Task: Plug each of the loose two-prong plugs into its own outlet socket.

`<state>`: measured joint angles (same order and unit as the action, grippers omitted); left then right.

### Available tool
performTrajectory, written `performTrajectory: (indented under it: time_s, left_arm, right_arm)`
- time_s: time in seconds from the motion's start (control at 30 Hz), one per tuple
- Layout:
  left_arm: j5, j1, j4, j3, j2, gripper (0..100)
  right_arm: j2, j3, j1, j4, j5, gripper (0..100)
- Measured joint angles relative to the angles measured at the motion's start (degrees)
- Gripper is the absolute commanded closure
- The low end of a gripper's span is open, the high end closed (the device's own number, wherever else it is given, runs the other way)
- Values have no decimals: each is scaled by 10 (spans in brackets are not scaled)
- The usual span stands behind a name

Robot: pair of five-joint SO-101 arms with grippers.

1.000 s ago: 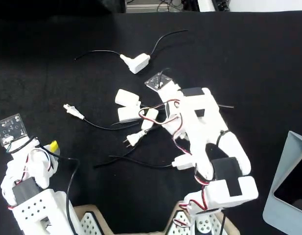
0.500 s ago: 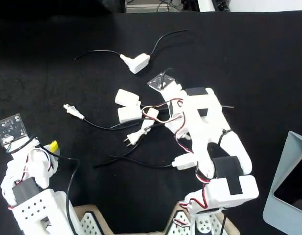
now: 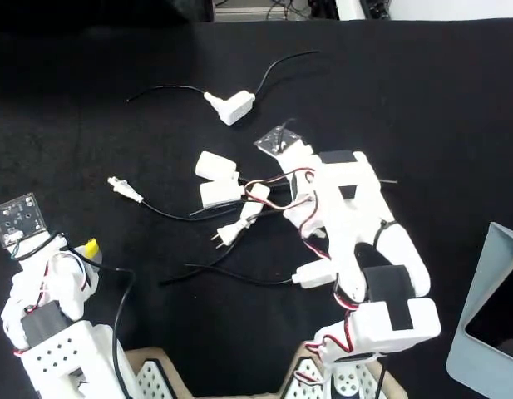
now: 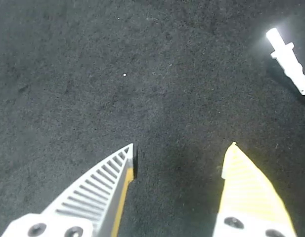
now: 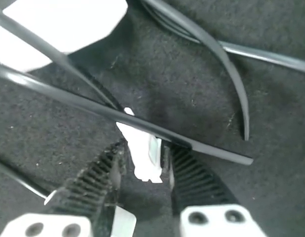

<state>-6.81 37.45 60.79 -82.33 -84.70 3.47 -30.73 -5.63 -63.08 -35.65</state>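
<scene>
Currently a white plug [image 5: 145, 168] is clenched in the right gripper [image 5: 142, 150], just right of the outlet block [image 3: 219, 193] mid-bench [image 3: 422, 100], probably for alignment. The left gripper [image 4: 182, 145] is seen released near-left, a loose plug [image 4: 289, 57] nearby.

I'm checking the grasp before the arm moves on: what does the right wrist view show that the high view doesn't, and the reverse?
Right wrist view: the right gripper has its fingers tight on either side of a white plug, with a black cable crossing it. High view: the far angled socket, a loose plug and the left arm near the table's front edge. Both: a white socket block by the gripper and the black table.
</scene>
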Motion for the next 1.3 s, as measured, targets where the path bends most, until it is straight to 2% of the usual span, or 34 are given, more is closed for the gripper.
performTrajectory:
  time_s: [0.27, 0.4, 0.67, 0.9, 1.03, 1.2, 1.3]
  left_arm:
    - [0, 0, 0, 0, 0, 715]
    - [0, 0, 0, 0, 0, 715]
    - [0, 0, 0, 0, 0, 715]
    - [0, 0, 0, 0, 0, 715]
    - [0, -4, 0, 0, 0, 715]
    - [0, -4, -4, 4, 0, 715]
    - [29, -14, -4, 31, 0, 715]
  right_arm:
    - [0, -11, 2, 2, -16, 904]
    - [0, -15, 4, 2, -33, 985]
    - [-3, -16, 4, 2, -35, 987]
    - [-141, -16, 4, -61, -34, 987]
    - [-265, -17, -29, -91, 8, 987]
    - [-376, -17, -111, -95, 95, 987]
    - [-410, -17, -154, -88, 150, 987]
